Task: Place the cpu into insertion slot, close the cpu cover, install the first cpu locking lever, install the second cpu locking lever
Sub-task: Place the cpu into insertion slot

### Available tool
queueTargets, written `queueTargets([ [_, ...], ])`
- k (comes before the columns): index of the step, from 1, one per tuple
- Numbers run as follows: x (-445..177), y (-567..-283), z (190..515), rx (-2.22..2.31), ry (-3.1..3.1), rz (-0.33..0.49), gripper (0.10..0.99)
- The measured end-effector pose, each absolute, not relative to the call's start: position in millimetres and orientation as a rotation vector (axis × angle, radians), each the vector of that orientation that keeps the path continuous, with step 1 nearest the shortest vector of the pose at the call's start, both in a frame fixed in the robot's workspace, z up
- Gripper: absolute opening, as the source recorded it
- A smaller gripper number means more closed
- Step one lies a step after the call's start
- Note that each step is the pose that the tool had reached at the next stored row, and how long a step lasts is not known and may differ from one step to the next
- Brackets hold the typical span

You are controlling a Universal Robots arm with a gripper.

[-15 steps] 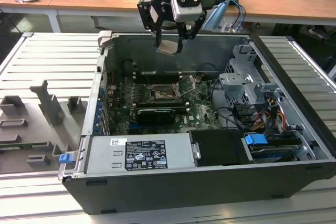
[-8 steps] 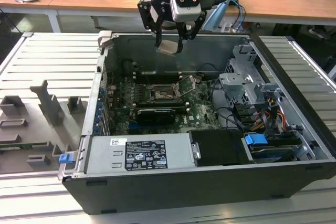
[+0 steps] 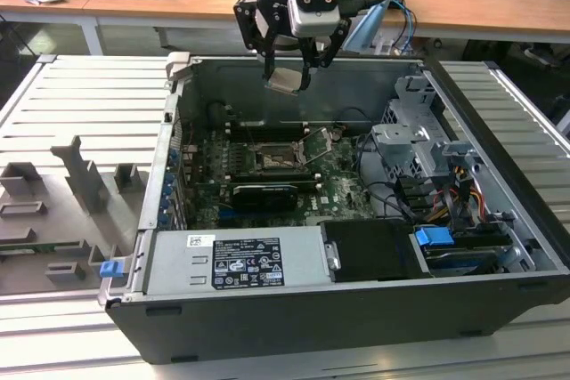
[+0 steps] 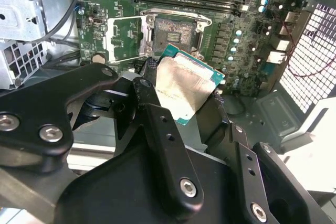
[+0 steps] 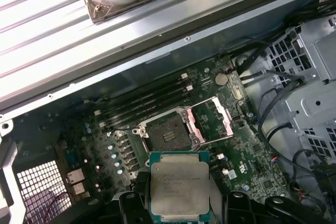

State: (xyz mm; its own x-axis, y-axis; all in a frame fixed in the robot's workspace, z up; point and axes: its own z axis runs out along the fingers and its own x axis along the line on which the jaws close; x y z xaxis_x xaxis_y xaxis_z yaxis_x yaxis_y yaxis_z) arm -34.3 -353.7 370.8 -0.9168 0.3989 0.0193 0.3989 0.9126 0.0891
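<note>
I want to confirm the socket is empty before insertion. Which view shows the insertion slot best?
The first wrist view: the insertion slot lies open and unobstructed, the cpu cover swung aside. In the second wrist view the held cpu overlaps its near edge. The exterior view shows the slot deep inside the case.

The cpu (image 4: 185,88), a flat square chip with a pale silvery face and green edge, is clamped tilted in the tool (image 3: 289,68), above the slot (image 5: 168,134) and apart from it. The dark square slot lies bare. The cover (image 5: 212,119), a silvery frame, stands swung open beside it.
</note>
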Motion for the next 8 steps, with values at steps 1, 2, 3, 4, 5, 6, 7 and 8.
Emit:
queueTargets([
  [1,-34.3,-353.8,370.8,-0.646,-3.071,-0.143,0.541],
  [2,-34.3,-353.7,370.8,-0.649,-3.07,-0.143,0.541],
  [3,-34.3,-353.7,370.8,-0.652,-3.07,-0.143,0.541],
  [4,-34.3,-353.7,370.8,-0.656,-3.069,-0.143,0.541],
  [5,-34.3,-353.7,370.8,-0.66,-3.068,-0.143,0.541],
  [6,-34.3,-353.7,370.8,-0.668,-3.066,-0.143,0.541],
  [7,-34.3,-353.7,370.8,-0.678,-3.065,-0.143,0.541],
  [8,-34.3,-353.7,370.8,-0.682,-3.064,-0.143,0.541],
])
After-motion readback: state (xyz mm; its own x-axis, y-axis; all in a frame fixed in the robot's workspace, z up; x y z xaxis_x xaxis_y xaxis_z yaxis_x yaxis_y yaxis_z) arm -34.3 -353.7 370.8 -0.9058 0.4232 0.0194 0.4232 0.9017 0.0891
